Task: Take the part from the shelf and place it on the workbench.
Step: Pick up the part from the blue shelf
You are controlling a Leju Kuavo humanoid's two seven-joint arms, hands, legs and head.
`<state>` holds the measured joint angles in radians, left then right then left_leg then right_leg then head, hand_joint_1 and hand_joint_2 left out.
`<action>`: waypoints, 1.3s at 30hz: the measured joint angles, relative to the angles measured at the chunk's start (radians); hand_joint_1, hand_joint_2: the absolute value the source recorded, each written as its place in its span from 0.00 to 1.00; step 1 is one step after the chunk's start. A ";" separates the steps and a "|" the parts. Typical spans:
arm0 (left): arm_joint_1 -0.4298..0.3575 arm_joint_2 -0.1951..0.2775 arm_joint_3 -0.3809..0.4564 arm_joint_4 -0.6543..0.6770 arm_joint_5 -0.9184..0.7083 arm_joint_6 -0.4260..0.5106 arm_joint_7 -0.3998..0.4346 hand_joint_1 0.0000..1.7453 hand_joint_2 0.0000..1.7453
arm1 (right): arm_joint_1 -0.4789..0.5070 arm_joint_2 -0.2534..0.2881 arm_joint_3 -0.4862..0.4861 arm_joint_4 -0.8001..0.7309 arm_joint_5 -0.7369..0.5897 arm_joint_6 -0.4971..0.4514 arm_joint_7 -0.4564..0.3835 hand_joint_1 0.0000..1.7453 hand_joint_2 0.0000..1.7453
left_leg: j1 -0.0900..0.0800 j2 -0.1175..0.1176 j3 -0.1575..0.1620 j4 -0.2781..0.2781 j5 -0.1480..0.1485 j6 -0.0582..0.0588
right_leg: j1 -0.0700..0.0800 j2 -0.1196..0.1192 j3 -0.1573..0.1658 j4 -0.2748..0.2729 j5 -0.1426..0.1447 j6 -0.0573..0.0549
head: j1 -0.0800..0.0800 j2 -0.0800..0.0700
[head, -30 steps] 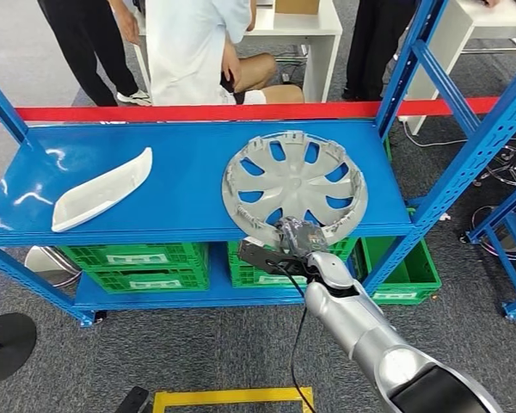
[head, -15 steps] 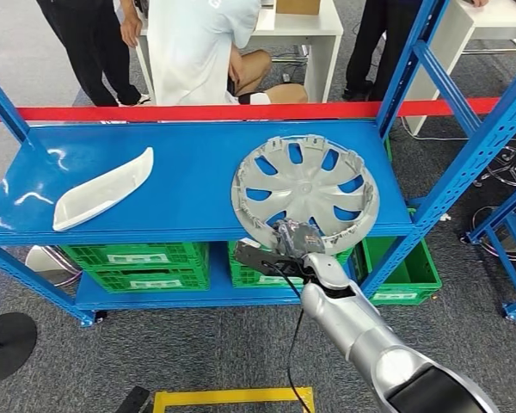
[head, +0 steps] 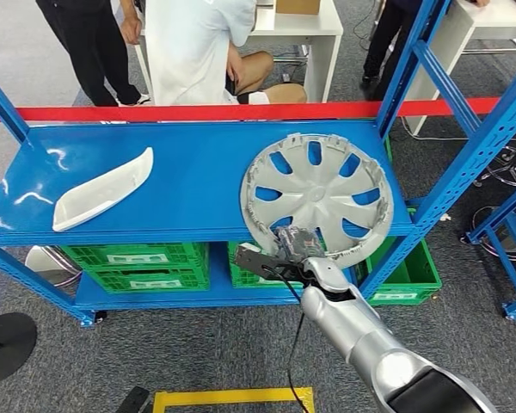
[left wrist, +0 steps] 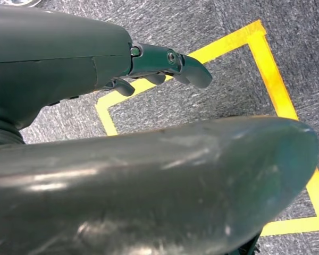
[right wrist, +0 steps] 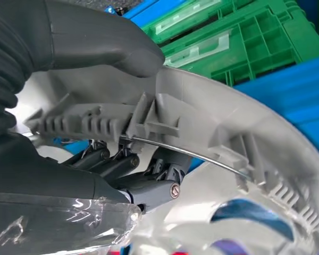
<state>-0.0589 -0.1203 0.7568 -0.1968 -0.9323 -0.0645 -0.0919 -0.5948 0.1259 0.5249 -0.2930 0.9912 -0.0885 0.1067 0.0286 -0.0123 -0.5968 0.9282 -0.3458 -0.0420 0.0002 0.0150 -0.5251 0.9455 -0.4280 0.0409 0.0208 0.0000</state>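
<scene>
A grey wheel cover (head: pixel 317 194) lies at the right end of the blue shelf (head: pixel 190 181), with its near rim raised over the shelf's front edge. My right hand (head: pixel 293 244) grips that near rim. The right wrist view shows the thumb (right wrist: pixel 106 40) on one face of the wheel cover's rim (right wrist: pixel 182 114) and the fingers (right wrist: pixel 109 162) under it. My left hand (left wrist: pixel 166 61) hangs over the floor, its fingers apart and holding nothing.
A white curved trim piece (head: pixel 101 190) lies on the shelf's left part. Green crates (head: pixel 138 262) sit on the lower level. Blue uprights (head: pixel 450 181) stand at the right. A red bar (head: pixel 197 112) and people (head: pixel 190 47) are behind. Yellow tape (head: pixel 232 397) marks the carpet.
The wheel cover has slid to the right and its near rim has lifted, tilting it up off the shelf in my right hand. A person behind the shelf has shifted.
</scene>
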 joint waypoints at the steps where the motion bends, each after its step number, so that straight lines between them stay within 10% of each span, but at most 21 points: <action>1: 0.000 0.000 0.000 0.000 0.000 0.000 0.000 0.00 0.00 | 0.001 0.000 0.000 0.000 0.000 0.001 0.000 1.00 1.00 | 0.000 0.000 0.000 0.000 0.000 0.000 | 0.000 0.000 0.000 0.000 0.000 0.000 | 0.000 0.000; 39: 0.000 0.007 0.000 0.000 0.002 0.000 0.000 0.00 0.00 | 0.019 0.000 0.000 0.002 -0.001 0.011 -0.001 1.00 1.00 | 0.000 0.000 0.000 0.000 0.000 0.000 | 0.000 0.000 0.000 0.000 0.000 0.000 | 0.000 0.000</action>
<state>-0.0587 -0.1133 0.7568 -0.1968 -0.9307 -0.0645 -0.0919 -0.5758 0.1264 0.5249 -0.2911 0.9905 -0.0774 0.1053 0.0286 -0.0123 -0.5972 0.9281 -0.3459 -0.0421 0.0003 0.0150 -0.5253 0.9455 -0.4282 0.0407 0.0208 0.0000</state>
